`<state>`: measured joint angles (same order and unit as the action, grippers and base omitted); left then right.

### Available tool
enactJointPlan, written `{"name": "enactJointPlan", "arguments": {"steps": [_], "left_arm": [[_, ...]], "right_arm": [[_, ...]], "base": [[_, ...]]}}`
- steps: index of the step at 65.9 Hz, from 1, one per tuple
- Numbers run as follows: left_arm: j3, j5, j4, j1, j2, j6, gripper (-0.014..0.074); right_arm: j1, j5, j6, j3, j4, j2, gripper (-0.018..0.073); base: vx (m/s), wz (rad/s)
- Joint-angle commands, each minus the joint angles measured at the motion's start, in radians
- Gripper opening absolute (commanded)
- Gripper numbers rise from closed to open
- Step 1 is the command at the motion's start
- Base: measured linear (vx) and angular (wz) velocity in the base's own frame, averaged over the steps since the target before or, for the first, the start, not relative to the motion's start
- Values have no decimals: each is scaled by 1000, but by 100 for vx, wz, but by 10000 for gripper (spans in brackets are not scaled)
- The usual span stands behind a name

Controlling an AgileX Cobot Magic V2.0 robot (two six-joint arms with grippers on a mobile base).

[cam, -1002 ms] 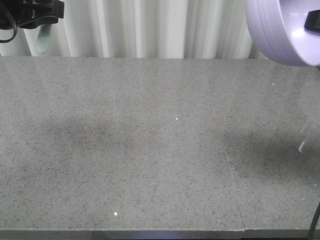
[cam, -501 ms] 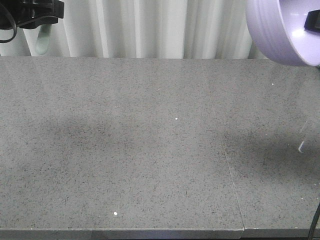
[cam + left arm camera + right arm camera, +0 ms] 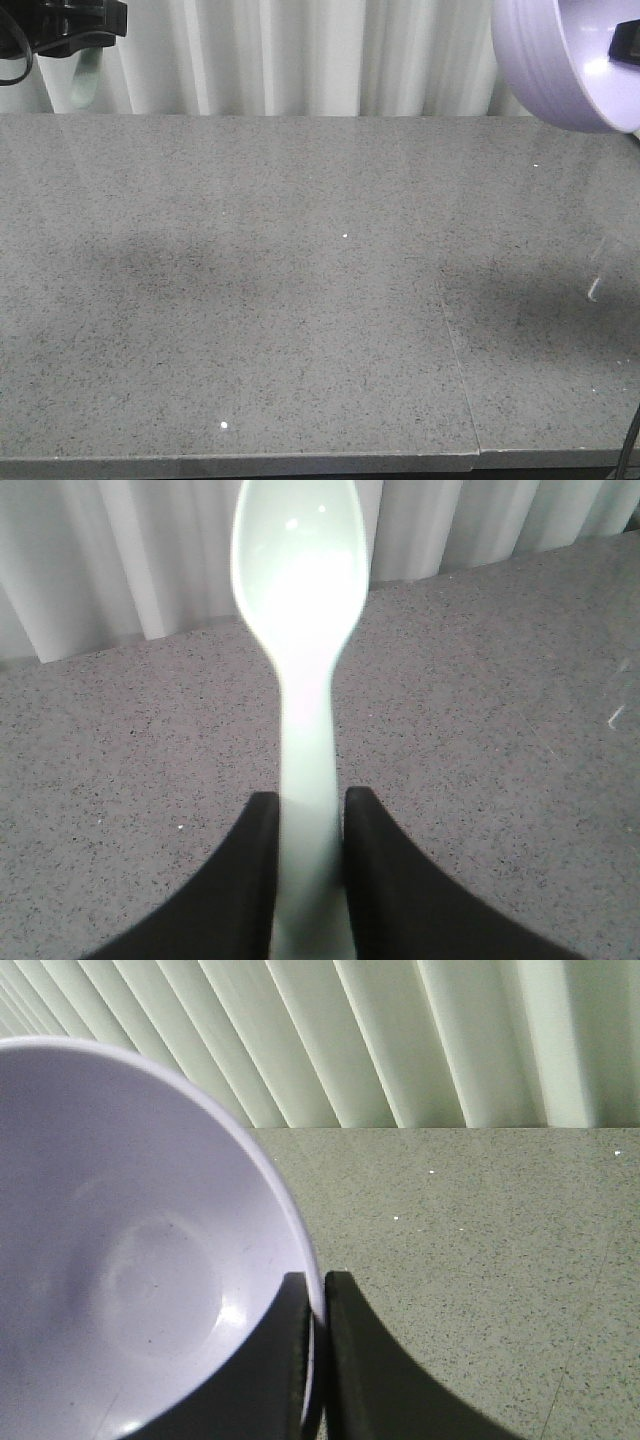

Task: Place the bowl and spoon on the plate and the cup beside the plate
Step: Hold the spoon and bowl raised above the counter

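the left gripper [image 3: 306, 805] was clamped on the spoon [image 3: 300, 630]. in the left wrist view both black fingers [image 3: 245, 870] pressed the flat handle from either side. the oval scoop stuck out ahead w/ its hollow side toward the cam. the spoon was pale, faintly mint, and up in the air, not touching the grey speckled countertop [image 3: 300, 300]. in the front view it hung below the gripper at the top left corner, in front of the white pleated curtain [image 3: 300, 55].

the right gripper [image 3: 318, 1285] was pinched on the rim of the bowl [image 3: 130, 1260]. in the right wrist view one finger sat inside the wall and the other outside, w/ the rim between them. the bowl was pale lilac and glossy, w/ nothing in it. in the front view it sat at the top right corner, tipped on its side, lifted off the countertop and partly cut off by the frame edge. a soft shadow lay on the slab below it, and another under the left arm.

a thin seam [image 3: 460, 370] ran across the right part of the countertop, front to back. spoon and bowl were well apart, at opposite sides of the front view.
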<state>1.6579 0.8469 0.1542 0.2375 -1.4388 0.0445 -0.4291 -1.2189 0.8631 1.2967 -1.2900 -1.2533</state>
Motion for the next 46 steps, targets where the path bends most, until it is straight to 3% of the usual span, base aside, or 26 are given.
{"name": "enactJointPlan", "arguments": {"steps": [1, 46], "left_arm": [[30, -64, 17, 3, 35, -3, -8], [30, -64, 17, 3, 35, -3, -8]], "right_arm": [[-5, 5, 9, 29, -75, 24, -5], [-5, 5, 9, 29, -75, 24, -5]], "base": [[-1, -6], [-1, -12]]}}
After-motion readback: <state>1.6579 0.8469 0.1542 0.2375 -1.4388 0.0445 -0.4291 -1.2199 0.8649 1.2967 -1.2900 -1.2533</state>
